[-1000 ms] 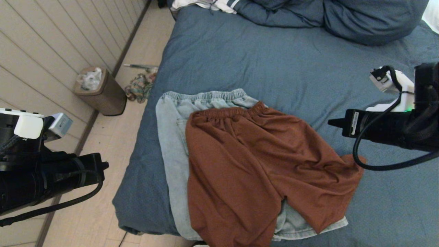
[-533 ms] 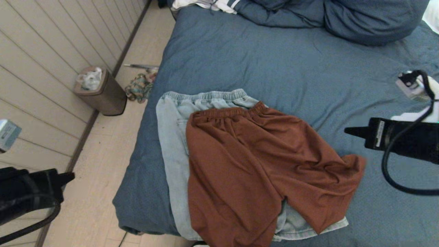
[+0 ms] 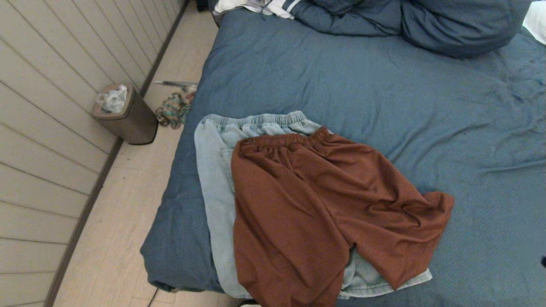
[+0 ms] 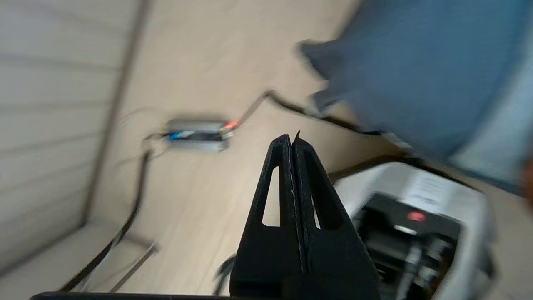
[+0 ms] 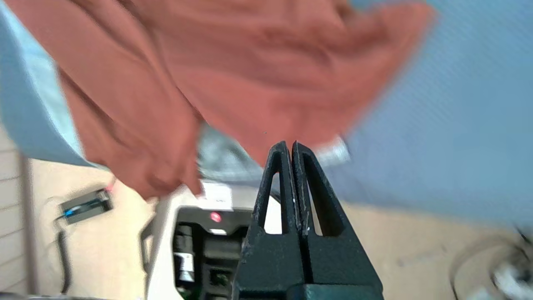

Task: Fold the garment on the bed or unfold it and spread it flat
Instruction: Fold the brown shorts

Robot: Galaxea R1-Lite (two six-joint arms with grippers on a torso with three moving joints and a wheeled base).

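At the far left a panelled wall (image 3: 47, 106) ran beside a strip of pale floor (image 3: 123, 221). On that floor, at about ten o'clock from the clothes, a brown bin (image 3: 126, 115) stood against the wall, with a small heap of coloured cloth (image 3: 172, 110) just beside it, toward the bed.

The bed (image 3: 362, 94), covered in wrinkled blue fabric, filled the middle and right of the head view. Near its near-left corner lay light denim shorts (image 3: 213, 170), waistband toward twelve o'clock. Rust-brown shorts (image 3: 307, 204) lay spread on top of them, covering most of the denim, one leg reaching toward four o'clock with its hem rumpled. At twelve o'clock, along the far edge of the bed, blue bedding (image 3: 426, 21) was bunched up, with a white striped garment (image 3: 260, 6) at its left end.

Neither arm showed in the head view. In the left wrist view the left gripper (image 4: 291, 139) hung over the floor beside the bed's corner, its fingers pressed together on nothing. In the right wrist view the right gripper (image 5: 290, 146) hung near the bed's near edge, at the hem of the rust-brown shorts, fingers likewise pressed together and empty.
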